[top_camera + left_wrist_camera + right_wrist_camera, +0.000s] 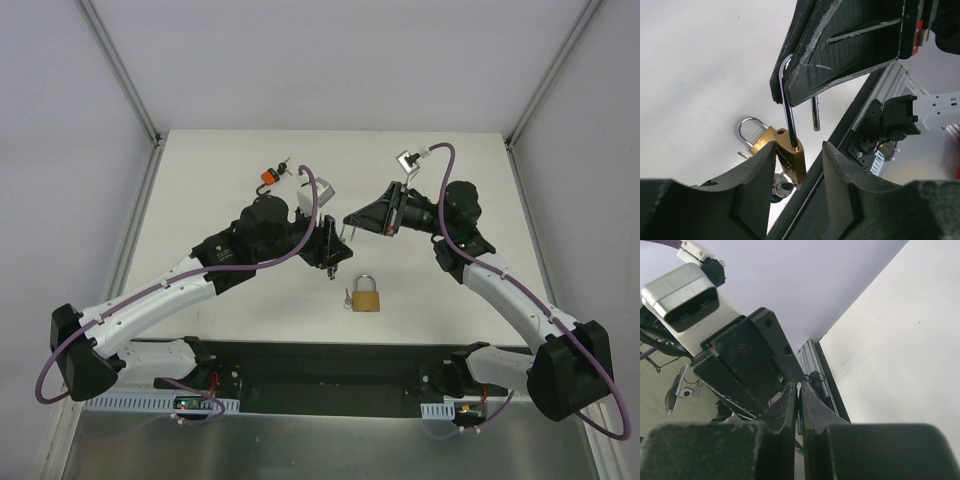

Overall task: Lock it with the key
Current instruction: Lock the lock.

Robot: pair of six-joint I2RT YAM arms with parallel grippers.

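The left gripper [797, 150] has its jaws spread either side of the long-shackled brass padlock [792, 157], which hangs well above the white table, where a second brass padlock [367, 297] lies. The right gripper [799, 389], jaws pressed together, pinches the hanging lock's steel shackle [786, 100]. It is probably heavy, rigid and slick, so the flat faces of its body look like the best place to grip.

On the white table [200, 180] a gold padlock [367, 297] is laid below the middle (keys [349, 298] beside it); an orange thing [268, 178] is seen upper left.
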